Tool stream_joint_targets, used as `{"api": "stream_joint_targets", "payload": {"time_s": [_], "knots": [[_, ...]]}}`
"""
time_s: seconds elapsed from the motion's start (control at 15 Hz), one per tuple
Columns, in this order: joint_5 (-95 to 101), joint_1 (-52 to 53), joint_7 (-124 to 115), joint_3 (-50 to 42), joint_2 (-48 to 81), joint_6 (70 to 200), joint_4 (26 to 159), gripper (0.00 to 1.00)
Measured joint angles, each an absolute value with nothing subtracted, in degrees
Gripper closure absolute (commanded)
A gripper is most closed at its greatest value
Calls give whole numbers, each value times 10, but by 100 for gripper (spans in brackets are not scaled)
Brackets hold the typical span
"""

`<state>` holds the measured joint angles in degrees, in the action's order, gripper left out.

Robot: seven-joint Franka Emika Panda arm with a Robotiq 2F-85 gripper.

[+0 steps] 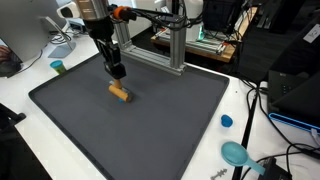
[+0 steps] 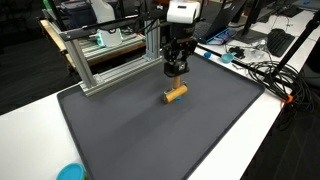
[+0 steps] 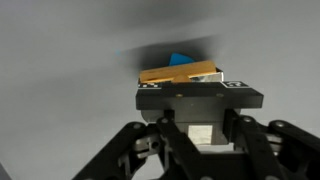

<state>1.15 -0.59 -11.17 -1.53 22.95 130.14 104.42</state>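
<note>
The gripper (image 1: 117,72) holds a wooden roller above the dark mat (image 1: 160,130), toward the counter's edge by the metal frame (image 1: 172,50), its jaw closed on the roller.

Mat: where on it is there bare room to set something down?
The mat is bare except for the small blue piece below the gripper. Widest free patch: between gripper and the edge by the blue cap. Crowded: the frame along the back edge, and cables beside the cap.
</note>
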Motion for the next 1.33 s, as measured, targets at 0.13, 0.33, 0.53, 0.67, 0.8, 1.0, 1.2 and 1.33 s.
{"api": "stream_joint_targets", "payload": {"time_s": [0.13, 0.33, 0.53, 0.67, 0.8, 1.0, 1.2, 1.33], "knots": [[13, -5, -112, -15, 229, 1303, 1044, 78], [14, -3, -112, -15, 230, 1305, 1044, 78], [11, -5, -112, -16, 230, 1305, 1044, 78], [6, -7, -112, -16, 231, 1304, 1044, 78], [2, -8, -112, -17, 231, 1303, 1044, 78], [1, -8, -112, -17, 231, 1301, 1044, 78], [2, -7, -110, -17, 231, 1296, 1043, 78], [3, -7, -108, -17, 231, 1289, 1042, 78]]}}
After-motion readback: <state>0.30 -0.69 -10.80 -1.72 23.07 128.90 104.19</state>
